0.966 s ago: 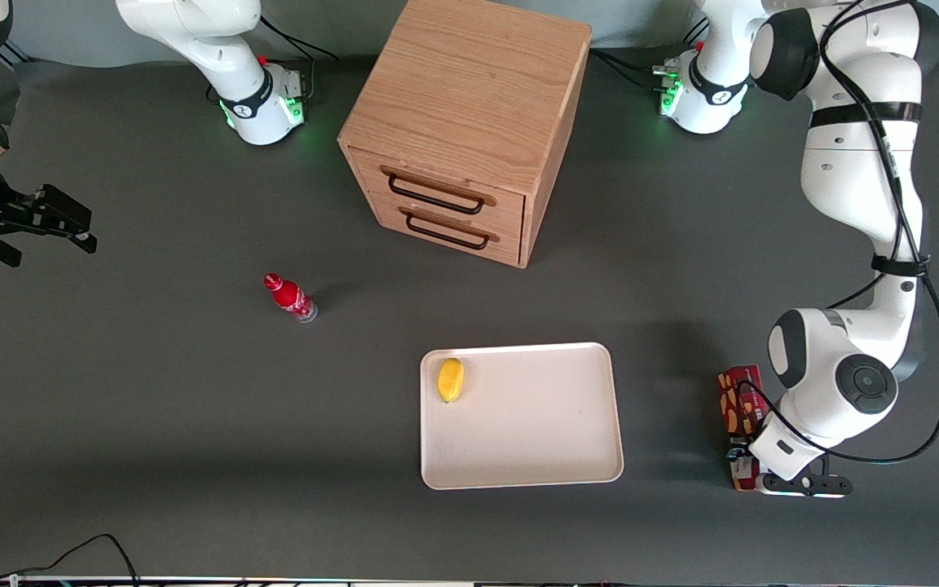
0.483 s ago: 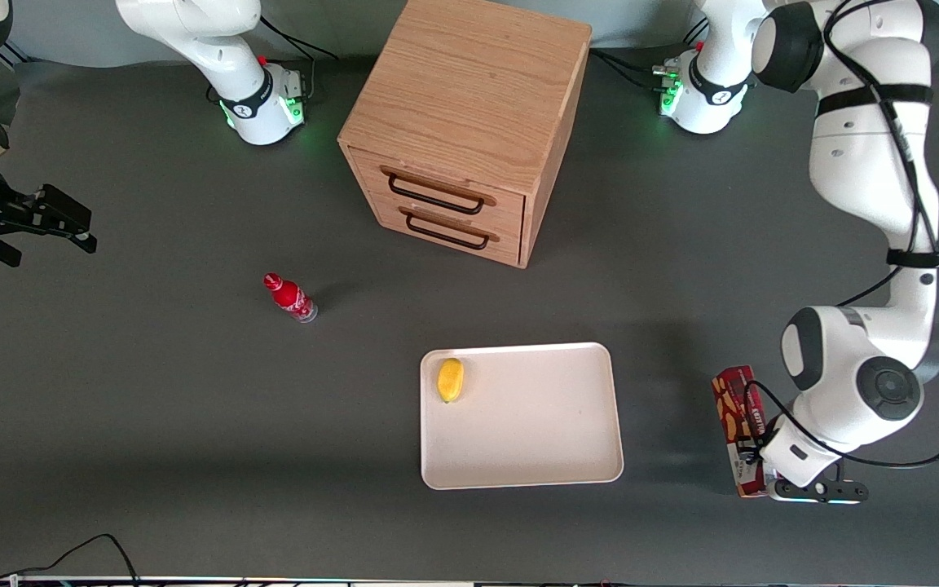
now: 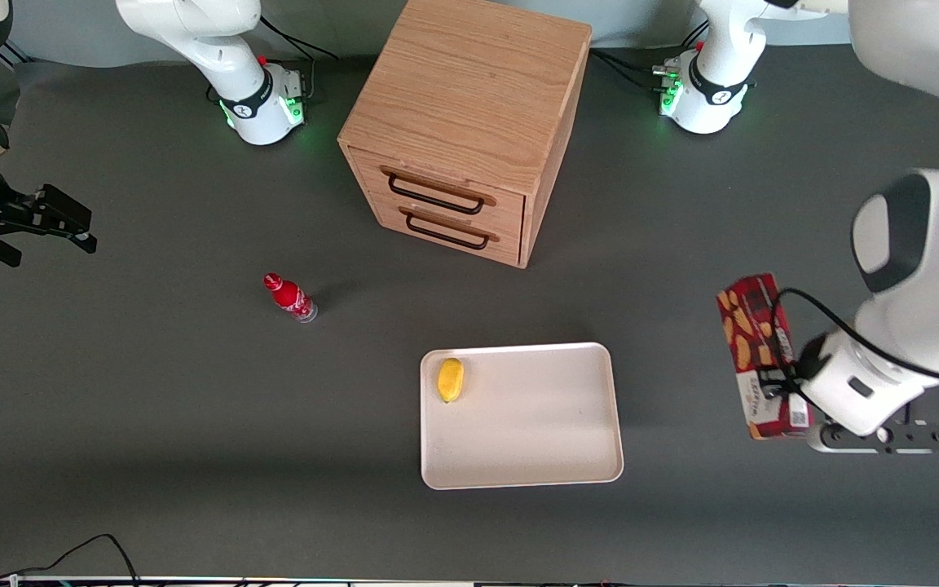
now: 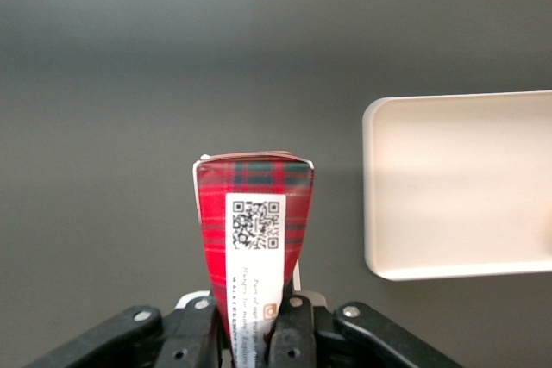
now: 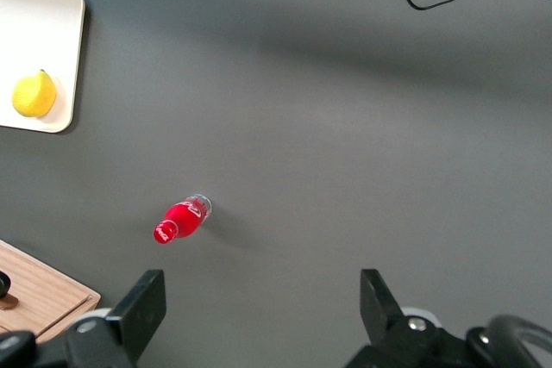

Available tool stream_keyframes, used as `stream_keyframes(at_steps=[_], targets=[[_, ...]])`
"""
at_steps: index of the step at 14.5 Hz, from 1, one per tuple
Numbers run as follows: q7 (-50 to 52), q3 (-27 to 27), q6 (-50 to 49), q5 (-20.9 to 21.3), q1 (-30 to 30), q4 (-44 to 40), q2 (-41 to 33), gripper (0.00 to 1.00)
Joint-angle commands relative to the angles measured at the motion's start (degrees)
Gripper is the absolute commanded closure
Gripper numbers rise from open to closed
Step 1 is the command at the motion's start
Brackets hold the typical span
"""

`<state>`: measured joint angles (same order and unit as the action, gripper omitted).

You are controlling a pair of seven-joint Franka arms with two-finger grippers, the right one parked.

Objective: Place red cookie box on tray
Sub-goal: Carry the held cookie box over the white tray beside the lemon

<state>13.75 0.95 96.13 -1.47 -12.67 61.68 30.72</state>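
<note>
The red cookie box (image 3: 759,352) is pinched at one end by the gripper (image 4: 250,333) and held above the table. The tray (image 3: 535,456) lies sideways from the gripper, toward the parked arm (a lemon (image 3: 450,380) occupies one corner).

White arm (image 3: 918,285), grey joints, black tool (image 4: 259,333)

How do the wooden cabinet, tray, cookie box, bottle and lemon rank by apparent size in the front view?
1. wooden cabinet
2. tray
3. cookie box, held raised in the tool, so nearness may enlarge it
4. bottle
5. lemon
</note>
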Motion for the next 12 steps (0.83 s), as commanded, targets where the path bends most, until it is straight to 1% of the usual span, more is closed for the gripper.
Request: stream_keyframes(at_steps=[1, 3, 5, 8, 10, 11, 12], targets=[[11.27, 0.28, 1.76, 0.15, -7.17, -0.94, 1.53, 1.00], [15.15, 0.28, 8.51, 0.24, -10.69, -1.13, 5.56, 1.00], [15.25, 0.19, 14.93, 0.41, -12.28, -1.13, 9.95, 1.00], [15.25, 0.19, 23.64, 1.90, -12.91, -1.04, 16.37, 1.00], [15.34, 0.19, 27.51, 3.84, -13.70, -1.04, 19.89, 1.00], [15.26, 0.19, 28.23, 4.19, -13.79, -0.87, 21.04, 1.00], [15.25, 0.19, 28.93, 5.41, -13.79, -0.78, 22.27, 1.00]])
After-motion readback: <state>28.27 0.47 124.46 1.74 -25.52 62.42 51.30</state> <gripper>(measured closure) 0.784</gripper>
